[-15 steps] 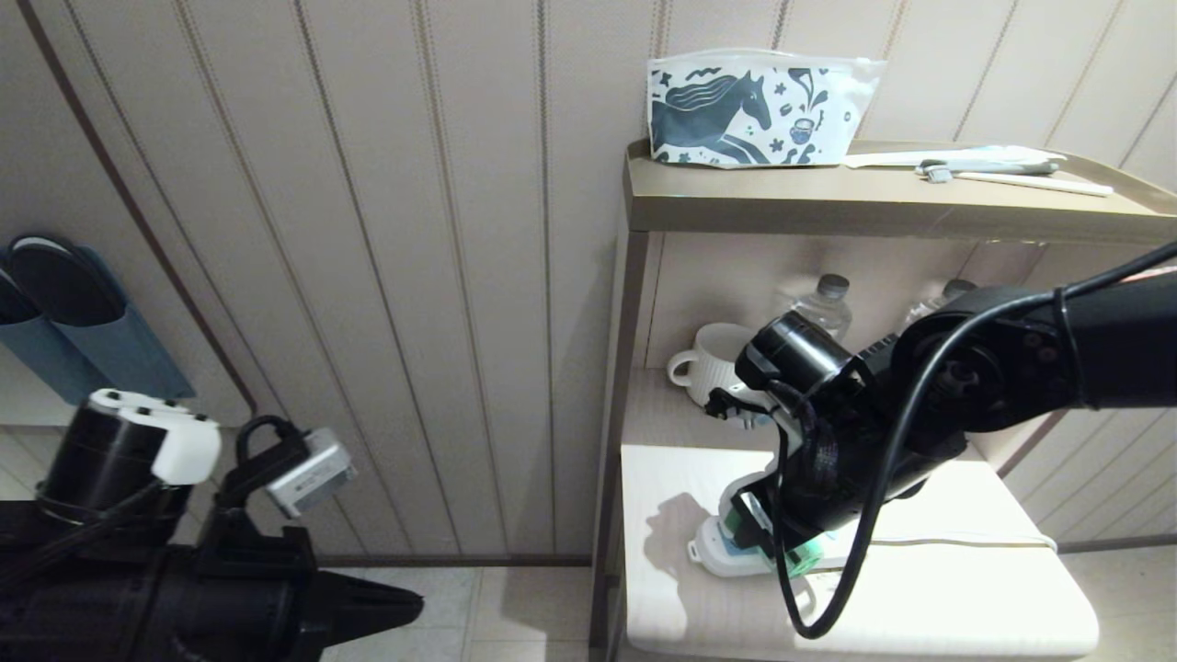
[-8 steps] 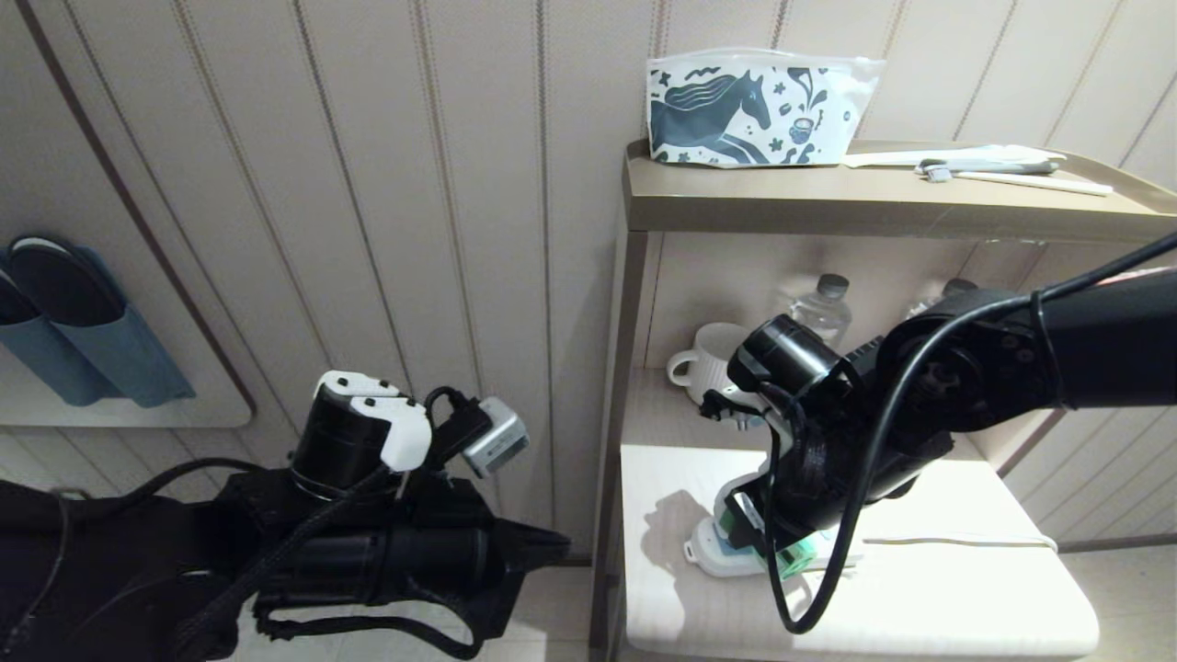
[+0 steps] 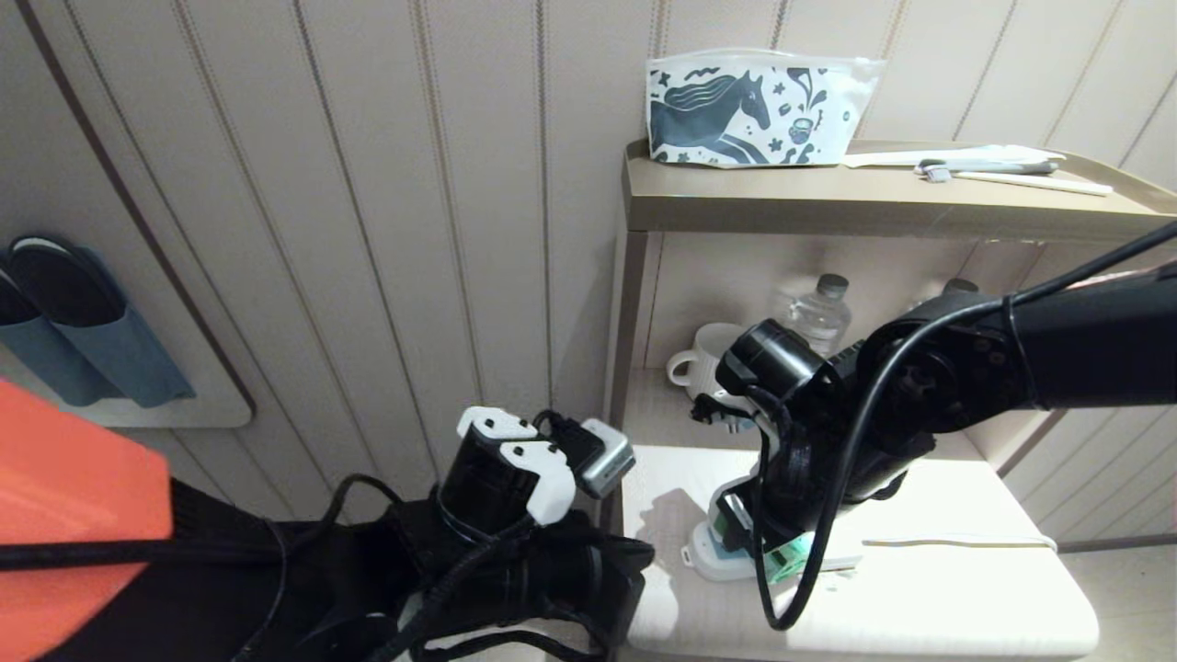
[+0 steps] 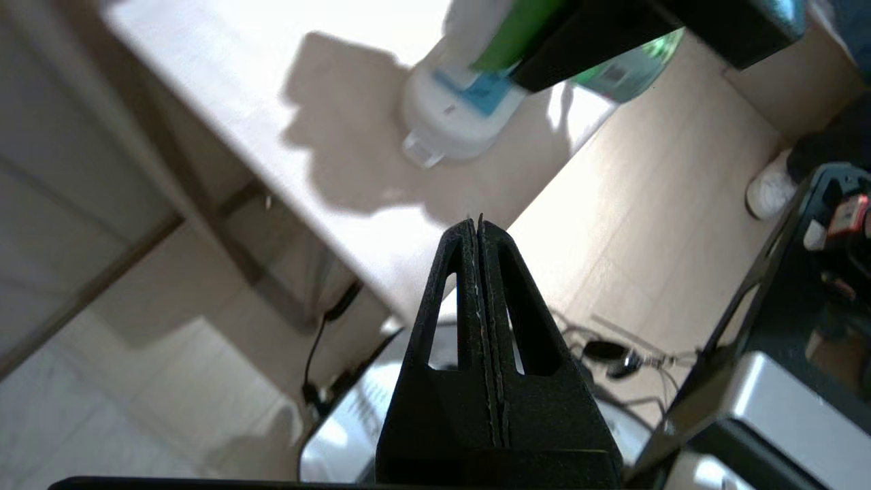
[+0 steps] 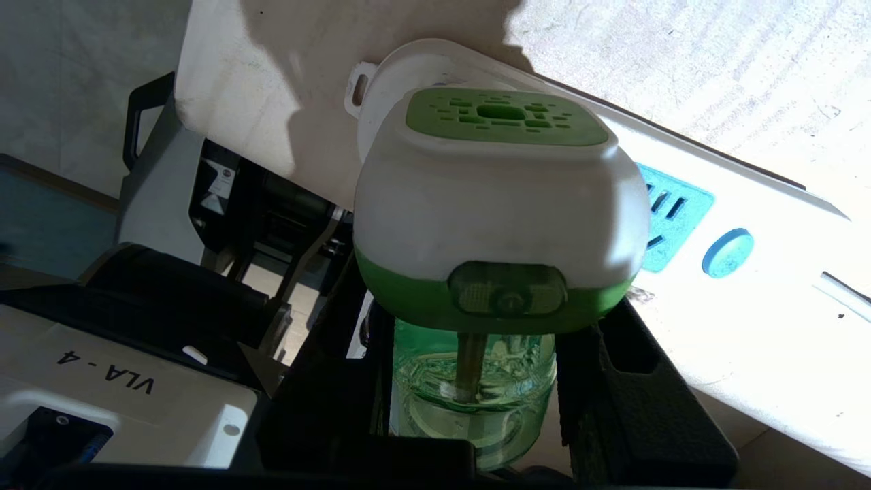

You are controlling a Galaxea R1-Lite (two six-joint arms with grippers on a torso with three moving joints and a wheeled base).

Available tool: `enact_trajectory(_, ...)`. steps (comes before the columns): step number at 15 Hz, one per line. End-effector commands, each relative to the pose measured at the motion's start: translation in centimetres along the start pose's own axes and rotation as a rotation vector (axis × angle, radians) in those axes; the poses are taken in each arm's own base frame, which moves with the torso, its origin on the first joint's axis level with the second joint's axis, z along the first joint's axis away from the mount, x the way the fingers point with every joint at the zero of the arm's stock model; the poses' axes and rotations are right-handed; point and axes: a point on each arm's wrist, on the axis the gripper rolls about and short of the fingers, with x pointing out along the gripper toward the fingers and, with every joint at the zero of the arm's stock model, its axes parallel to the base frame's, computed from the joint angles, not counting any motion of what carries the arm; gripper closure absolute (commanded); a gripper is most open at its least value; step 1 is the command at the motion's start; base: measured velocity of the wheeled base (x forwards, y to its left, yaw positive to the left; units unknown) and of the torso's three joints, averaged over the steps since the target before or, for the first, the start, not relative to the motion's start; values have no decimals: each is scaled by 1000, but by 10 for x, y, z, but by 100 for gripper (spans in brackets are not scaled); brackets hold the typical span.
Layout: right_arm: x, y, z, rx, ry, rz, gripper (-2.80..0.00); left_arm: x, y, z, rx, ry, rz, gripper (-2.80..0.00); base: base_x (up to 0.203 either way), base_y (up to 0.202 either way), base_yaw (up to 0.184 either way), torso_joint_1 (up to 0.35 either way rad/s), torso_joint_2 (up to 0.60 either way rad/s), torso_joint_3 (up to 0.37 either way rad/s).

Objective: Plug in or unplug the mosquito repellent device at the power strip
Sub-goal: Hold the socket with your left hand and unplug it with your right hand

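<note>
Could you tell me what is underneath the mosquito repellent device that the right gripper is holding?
The power strip lies under the mosquito repellent device, on the pale shelf. One blue socket face shows beside it. The device hides its own prongs and any socket below, so whether it is plugged in cannot be seen.

Horse-print pouch (image 3: 761,106) above mug (image 3: 703,360) and bottles (image 3: 817,313).

Power strip (image 3: 726,556) on the low table (image 3: 965,616), mosquito repellent device (image 3: 791,554) on the strip's left end, mug (image 3: 703,360) behind, pouch (image 3: 759,108) on the shelf above.
</note>
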Motion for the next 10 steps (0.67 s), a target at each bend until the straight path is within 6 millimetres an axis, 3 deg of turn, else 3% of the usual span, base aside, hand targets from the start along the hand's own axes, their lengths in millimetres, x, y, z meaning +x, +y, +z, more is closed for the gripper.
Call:
enact_trajectory(1,-2,0,1,4,-6,2,0,19,-7,-10,-11,26,-21,0,0,0,0,0,0,0)
enact_trajectory(10,2,1,0,29,7,8,0,56,-27,-21,-106,9,131,0,0,0,0,0,0,0)
